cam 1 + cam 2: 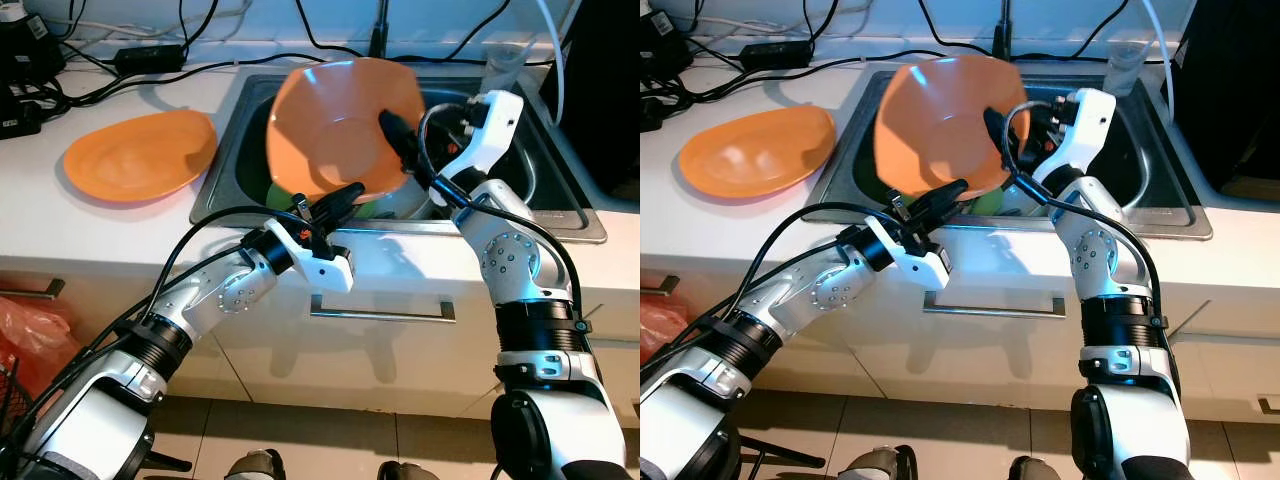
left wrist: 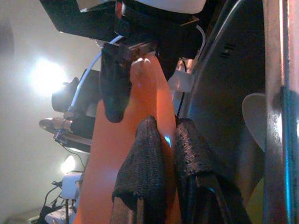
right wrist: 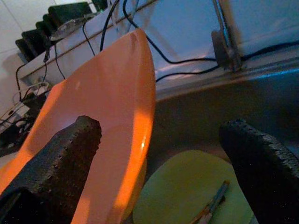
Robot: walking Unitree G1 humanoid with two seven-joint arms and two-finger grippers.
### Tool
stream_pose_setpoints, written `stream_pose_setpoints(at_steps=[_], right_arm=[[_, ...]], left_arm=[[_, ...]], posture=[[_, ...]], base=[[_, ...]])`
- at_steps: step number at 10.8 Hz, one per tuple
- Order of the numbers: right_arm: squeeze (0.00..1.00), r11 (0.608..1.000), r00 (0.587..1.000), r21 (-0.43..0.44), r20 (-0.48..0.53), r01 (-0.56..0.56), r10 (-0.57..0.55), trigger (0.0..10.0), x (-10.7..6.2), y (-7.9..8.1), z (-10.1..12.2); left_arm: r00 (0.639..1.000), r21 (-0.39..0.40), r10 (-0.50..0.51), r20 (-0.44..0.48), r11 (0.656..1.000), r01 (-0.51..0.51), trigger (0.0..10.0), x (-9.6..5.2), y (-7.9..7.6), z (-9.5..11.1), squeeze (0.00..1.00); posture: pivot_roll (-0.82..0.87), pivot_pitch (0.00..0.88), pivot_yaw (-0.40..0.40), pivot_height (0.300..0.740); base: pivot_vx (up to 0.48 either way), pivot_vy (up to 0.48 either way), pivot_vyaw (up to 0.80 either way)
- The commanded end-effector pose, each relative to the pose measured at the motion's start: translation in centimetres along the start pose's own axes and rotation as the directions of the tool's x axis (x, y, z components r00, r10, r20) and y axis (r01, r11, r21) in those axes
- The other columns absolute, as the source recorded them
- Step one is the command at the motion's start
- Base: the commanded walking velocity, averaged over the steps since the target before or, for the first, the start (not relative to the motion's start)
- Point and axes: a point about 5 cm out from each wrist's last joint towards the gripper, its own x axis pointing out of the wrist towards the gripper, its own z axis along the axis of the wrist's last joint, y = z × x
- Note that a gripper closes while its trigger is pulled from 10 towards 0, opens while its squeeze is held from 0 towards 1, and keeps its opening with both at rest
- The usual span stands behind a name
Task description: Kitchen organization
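Fingers of left gripper pinch orange bowl over sink; right gripper spread wide.

- Orange bowl, tilted on edge above the sink.
- Orange plate, flat on the table beside the sink.

Black power cables trail across the white countertop; a red plastic bag sits by the floor.
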Motion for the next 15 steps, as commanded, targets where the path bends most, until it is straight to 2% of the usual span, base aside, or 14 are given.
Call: stream_pose_setpoints(at_steps=[1, 4, 5, 6, 7, 8, 10, 12, 15], right_arm=[[0.00, 1.000, 1.000, -0.012, -0.025, -0.014, 0.013, 10.0, 0.4, 0.2, -0.2], [0.00, 1.000, 1.000, 0.007, -0.006, -0.016, 0.016, 10.0, 0.5, -0.4, 0.2], [0.00, 0.999, 0.999, 0.029, -0.024, -0.035, 0.036, 10.0, 0.7, -0.3, 0.0], [0.00, 0.994, 0.998, 0.099, -0.040, -0.051, 0.056, 10.0, 0.9, -0.3, -0.2], [0.00, 0.971, 0.997, 0.232, -0.050, -0.051, 0.065, 10.0, 1.2, -0.6, -0.1], [0.00, 0.956, 0.995, 0.290, -0.066, -0.051, 0.073, 10.0, 1.4, -0.9, 0.0], [0.00, 0.950, 0.990, 0.306, -0.103, -0.061, 0.096, 10.0, 2.0, -1.0, 0.0], [0.00, 0.961, 0.980, 0.257, -0.143, -0.098, 0.139, 10.0, 2.6, -0.4, -0.1], [0.00, 0.969, 0.974, 0.211, -0.160, -0.126, 0.161, 10.0, 3.2, -0.2, 0.5]], left_arm=[[0.996, 0.007, 0.051, 0.070, 0.999, -0.051, 0.0, 0.5, 0.6, 1.2, 0.00], [0.992, 0.008, 0.122, 0.016, 0.993, -0.122, 0.0, 0.5, 1.6, 0.4, 0.00], [0.990, 0.015, 0.138, 0.041, 0.990, -0.139, 0.0, 0.6, 1.8, 0.7, 0.00], [0.987, 0.017, 0.150, 0.060, 0.988, -0.151, 0.0, 0.6, 1.9, 1.0, 0.00], [0.986, 0.018, 0.155, 0.066, 0.987, -0.157, 0.0, 0.7, 2.0, 1.2, 0.00], [0.985, 0.017, 0.158, 0.067, 0.987, -0.159, 0.0, 0.7, 2.0, 1.2, 0.00], [0.982, 0.012, 0.171, 0.079, 0.985, -0.172, 0.0, 0.8, 2.1, 1.5, 0.00], [0.980, -0.003, 0.167, 0.108, 0.986, -0.168, 0.0, 1.1, 1.9, 2.2, 0.00], [0.979, -0.018, 0.128, 0.160, 0.992, -0.126, 0.0, 1.3, 1.1, 3.2, 0.00]], posture=[[0.02, 0.103, 0.057, 0.740], [0.02, 0.102, 0.054, 0.740], [0.02, 0.102, 0.052, 0.740], [0.02, 0.103, 0.052, 0.740], [0.02, 0.104, 0.051, 0.740], [0.02, 0.104, 0.049, 0.740], [0.02, 0.107, 0.047, 0.740], [0.02, 0.109, 0.050, 0.740], [0.02, 0.114, 0.047, 0.740]], base=[[0.000, 0.000, 0.00], [0.000, 0.000, 0.00], [0.000, 0.000, 0.00], [0.000, 0.000, 0.00], [0.000, 0.000, 0.00], [0.000, 0.000, 0.00], [0.000, 0.000, 0.00], [0.000, 0.000, 0.00], [0.000, 0.000, 0.00]])
